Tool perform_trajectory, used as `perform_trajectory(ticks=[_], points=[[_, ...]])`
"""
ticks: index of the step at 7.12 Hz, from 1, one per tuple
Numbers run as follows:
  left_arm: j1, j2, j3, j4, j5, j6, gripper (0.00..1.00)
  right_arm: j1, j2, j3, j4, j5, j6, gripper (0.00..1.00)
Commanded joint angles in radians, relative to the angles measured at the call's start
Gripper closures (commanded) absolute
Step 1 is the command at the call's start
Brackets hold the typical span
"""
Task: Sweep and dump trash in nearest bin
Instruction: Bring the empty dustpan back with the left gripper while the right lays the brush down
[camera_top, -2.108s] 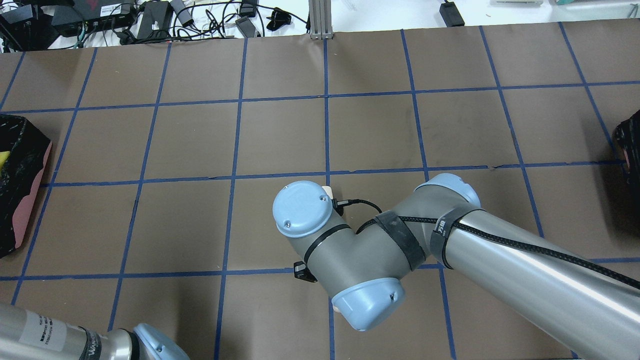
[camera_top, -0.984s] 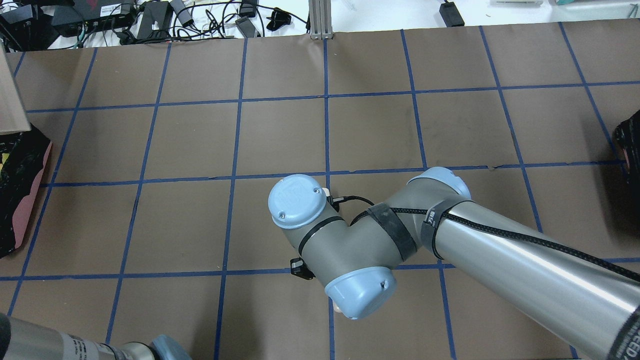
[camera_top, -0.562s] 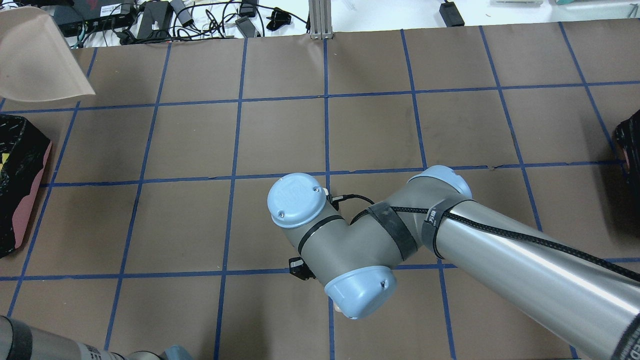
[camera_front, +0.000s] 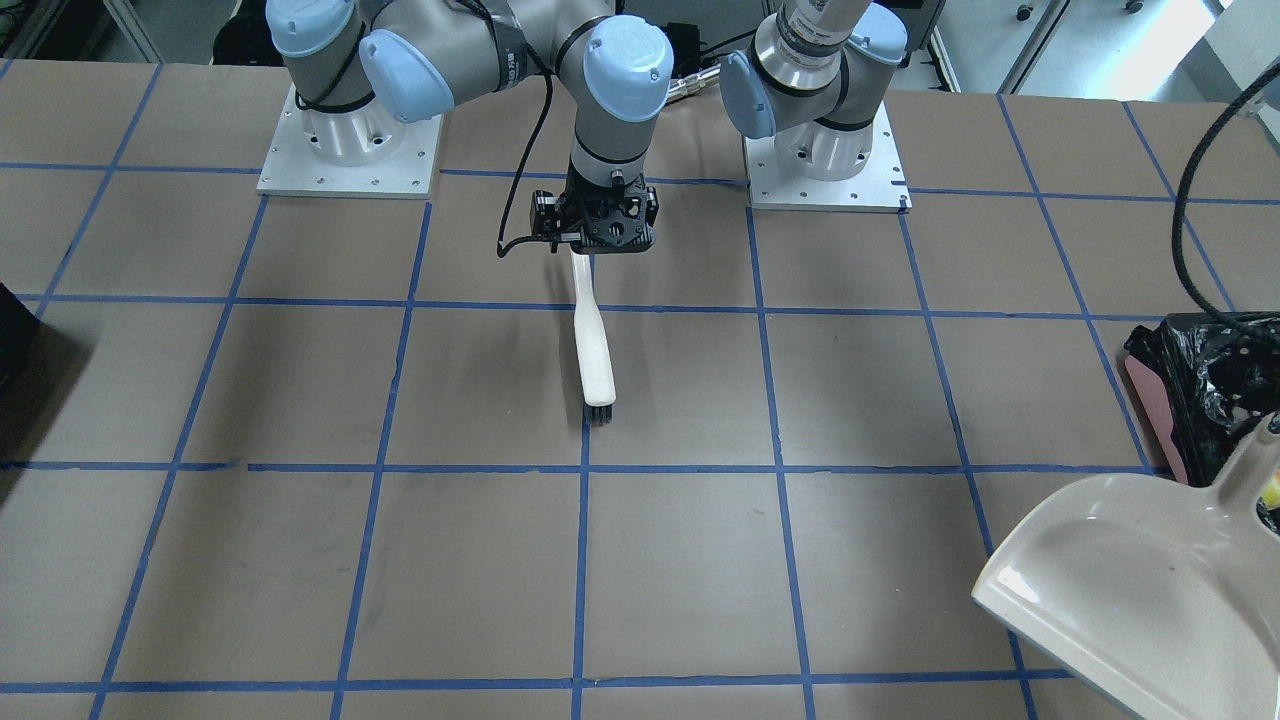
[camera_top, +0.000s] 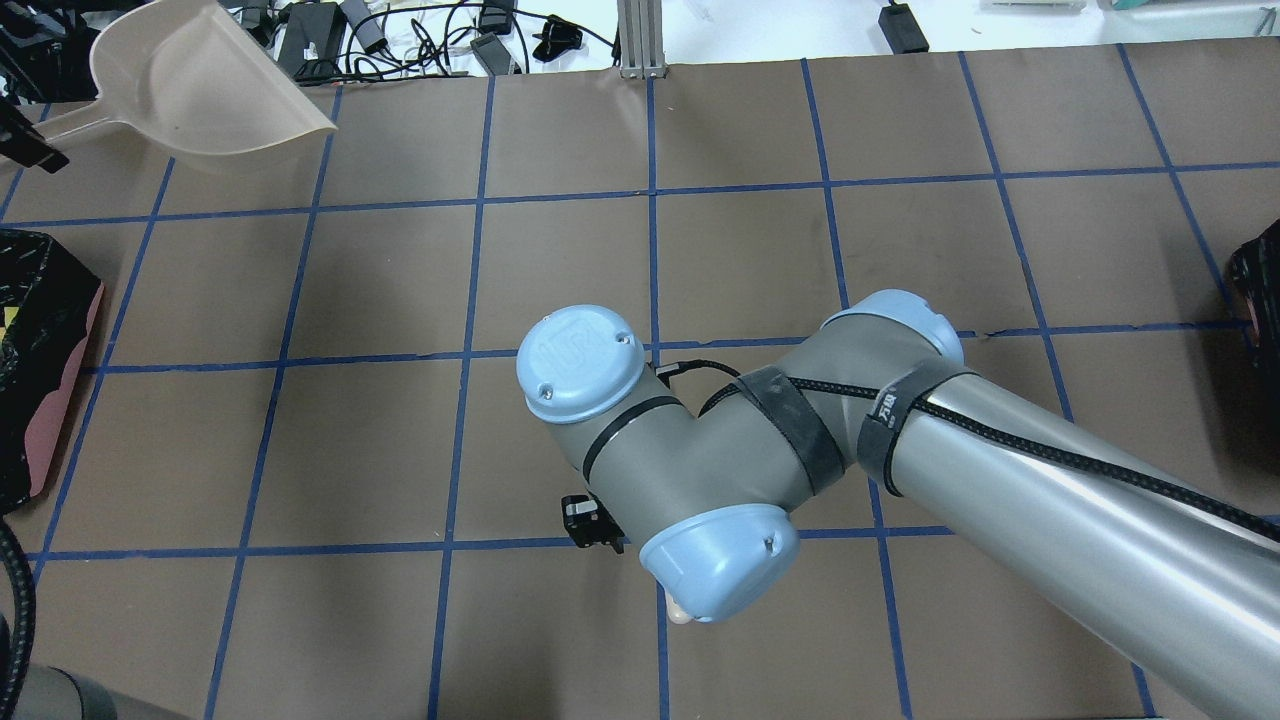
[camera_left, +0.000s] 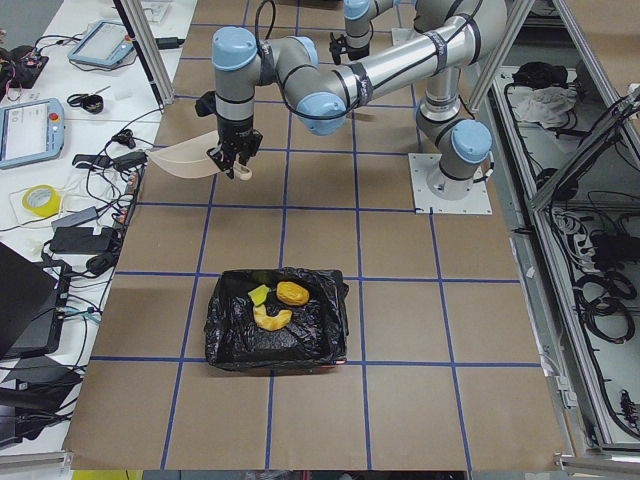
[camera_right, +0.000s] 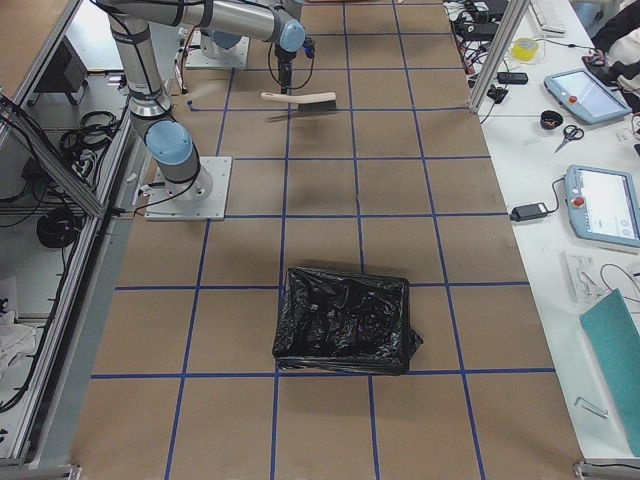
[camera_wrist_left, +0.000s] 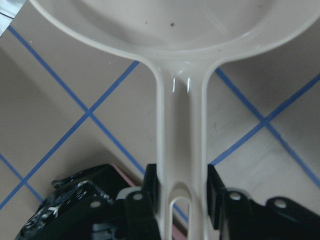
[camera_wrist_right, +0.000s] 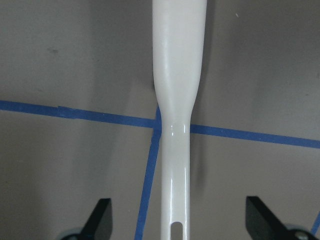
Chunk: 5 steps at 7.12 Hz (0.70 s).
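The trash sits in the bin, so only parking tools seems left: left end effector clamps the empty dustpan, right end effector gapes astride the brush.

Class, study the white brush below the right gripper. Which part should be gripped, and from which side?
Grip the brush by its slim handle end, the slotted part nearest the robot, coming straight down from above. The handle is narrowest there and widens toward the bristles, so jaws can close across it. The right gripper hangs over that end, open, one finger on either side.
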Motion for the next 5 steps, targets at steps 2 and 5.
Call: perform_trajectory(ticks=[2,5], points=[[-0.148,-0.013,-0.059,0.015,-0.031,-0.349,1.0,-0.049,-0.017,-0.097,0.034,-0.015,-0.095,0.0],[-0.301,-0.023,-0.064,0.015,-0.029,-0.612,1.0,-0.258,-0.095,-0.243,0.172,-0.015,-0.31,0.0]])
